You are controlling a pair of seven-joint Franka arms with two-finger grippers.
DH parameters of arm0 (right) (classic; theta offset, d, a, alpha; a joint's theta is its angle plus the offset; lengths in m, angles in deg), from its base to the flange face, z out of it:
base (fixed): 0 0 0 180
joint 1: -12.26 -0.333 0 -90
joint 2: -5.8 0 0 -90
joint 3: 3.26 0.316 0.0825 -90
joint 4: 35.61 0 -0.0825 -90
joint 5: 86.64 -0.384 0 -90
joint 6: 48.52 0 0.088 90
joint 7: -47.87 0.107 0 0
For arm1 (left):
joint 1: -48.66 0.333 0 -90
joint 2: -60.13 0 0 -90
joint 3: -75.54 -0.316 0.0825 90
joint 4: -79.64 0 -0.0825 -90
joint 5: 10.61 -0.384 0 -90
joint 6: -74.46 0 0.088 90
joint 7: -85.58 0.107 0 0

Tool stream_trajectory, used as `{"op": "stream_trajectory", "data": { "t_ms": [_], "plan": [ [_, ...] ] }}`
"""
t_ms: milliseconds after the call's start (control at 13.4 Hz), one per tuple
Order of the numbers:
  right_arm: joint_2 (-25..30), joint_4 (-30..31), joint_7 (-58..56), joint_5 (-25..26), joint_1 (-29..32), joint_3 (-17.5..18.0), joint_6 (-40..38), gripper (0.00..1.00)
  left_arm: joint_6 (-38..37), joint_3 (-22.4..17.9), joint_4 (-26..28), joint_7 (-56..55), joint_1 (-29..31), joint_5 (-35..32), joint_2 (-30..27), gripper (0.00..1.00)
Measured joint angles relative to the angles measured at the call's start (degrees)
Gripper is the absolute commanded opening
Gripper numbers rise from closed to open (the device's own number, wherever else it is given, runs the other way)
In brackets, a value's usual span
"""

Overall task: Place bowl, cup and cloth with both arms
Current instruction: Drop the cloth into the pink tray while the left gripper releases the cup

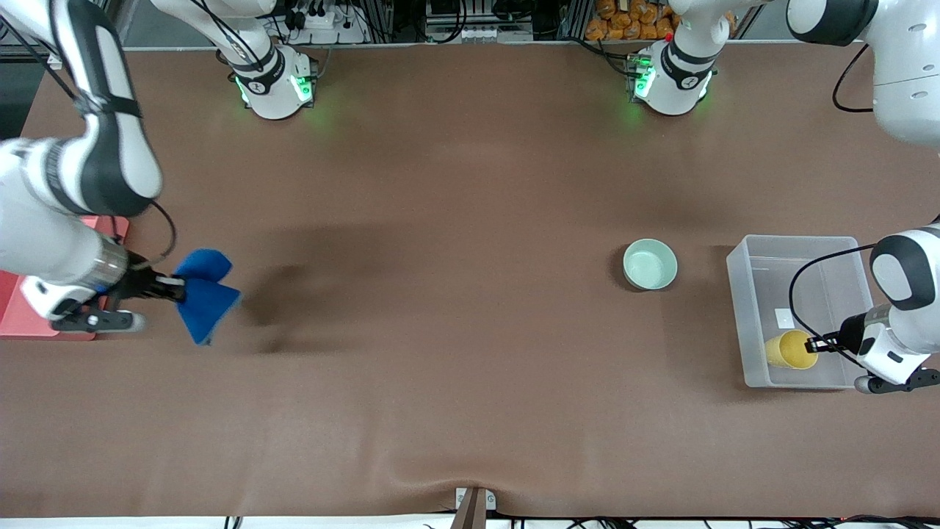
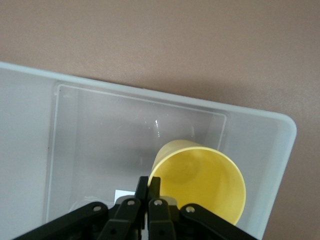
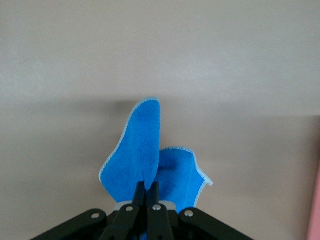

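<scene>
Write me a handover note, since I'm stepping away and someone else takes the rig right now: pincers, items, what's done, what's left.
Left pincer: shut on the cup's rim, holding it tilted over the clear bin at the left arm's end.
Right pincer: shut on the cloth, which hangs bunched in the air beside the red tray at the right arm's end.
Bowl: on the table beside the bin, untouched.
Done: cup and cloth grasped.
Left: release the cup, set down the cloth, then place the bowl.
</scene>
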Motion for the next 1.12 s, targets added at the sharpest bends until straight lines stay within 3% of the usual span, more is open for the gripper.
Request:
{"op": "stream_trajectory", "data": {
  "t_ms": [374, 449, 524, 673, 748, 972, 1122],
  "plan": [
    [8.10, -3.28, -6.71, 0.06, 5.69, -0.18, -14.24, 0.00, 3.18, 0.38, 0.00, 0.06, -0.54, 2.59, 1.35, 0.03],
    [9.14, -3.31, -9.37, 0.11, 7.50, -0.23, -15.80, 0.00, 3.52, 0.40, 0.00, 0.06, -0.59, 2.63, 1.67, 0.11],
    [9.72, -3.48, -12.74, 0.12, 9.75, -0.28, -16.78, 0.00, 3.71, 0.40, -0.01, 0.09, -0.59, 2.63, 1.97, 0.27],
    [9.90, -4.43, -19.80, 0.15, 14.88, -0.46, -18.07, 0.00, 3.91, 0.39, -0.01, 2.27, -0.52, 2.64, 2.24, 0.51],
    [9.89, -4.63, -22.86, 0.21, 17.29, -0.49, -18.30, 0.00, 3.95, 0.37, -0.04, 3.75, -0.34, 2.68, 2.24, 0.69],
    [9.22, -4.64, -31.02, 0.55, 23.55, -0.55, -18.31, 0.00, 4.08, 0.33, -0.38, 5.14, 0.11, 2.70, 2.23, 0.86],
    [7.92, -4.64, -36.19, 0.93, 27.80, -0.56, -17.71, 0.00, 4.05, 0.34, -0.95, 5.14, 0.09, 2.72, 1.87, 0.86]
  ]
}}
